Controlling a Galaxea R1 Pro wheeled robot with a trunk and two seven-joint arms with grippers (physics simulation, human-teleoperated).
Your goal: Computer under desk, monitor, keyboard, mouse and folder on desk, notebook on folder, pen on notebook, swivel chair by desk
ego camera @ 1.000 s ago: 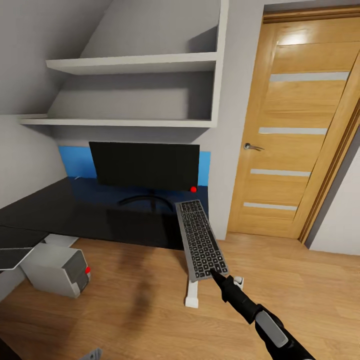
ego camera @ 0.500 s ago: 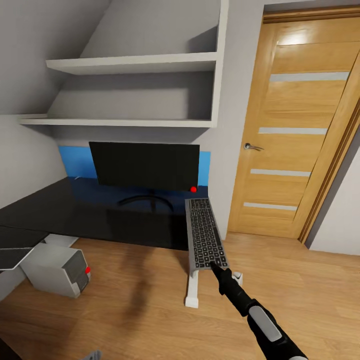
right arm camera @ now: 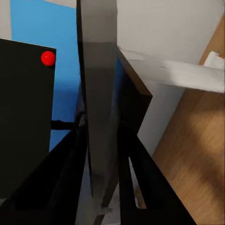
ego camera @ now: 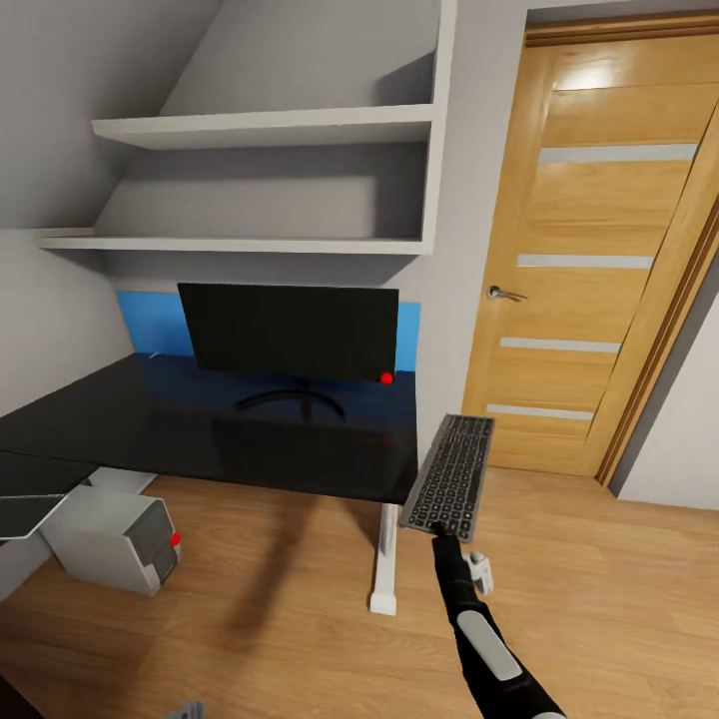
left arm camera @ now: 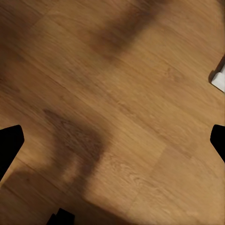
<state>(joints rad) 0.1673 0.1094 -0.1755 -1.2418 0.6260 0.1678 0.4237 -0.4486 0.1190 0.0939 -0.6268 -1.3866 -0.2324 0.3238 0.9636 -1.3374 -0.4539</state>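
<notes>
The small light-grey box computer with a red dot (ego camera: 120, 539) sits on the wood-plank floor (ego camera: 260, 619) under the left part of the glossy black counter on white legs (ego camera: 150, 429), so that part of the job looks settled. Toward the counter's back edge stands the wide black monitor on a thin stem (ego camera: 290, 330). Off the counter's right edge, in the air past its front right corner, hangs the slim grey keyboard with dark keys (ego camera: 451, 474), gripped at its near short end by the right end effector (ego camera: 439, 536); the right wrist view shows the fingers (right arm camera: 70, 164) clamped on either side of the board. I judge the keyboard must travel left over the counter, level out, and settle in front of the monitor's foot before release. The left end effector's (left arm camera: 112, 140) fingers stand spread over bare floor.
</notes>
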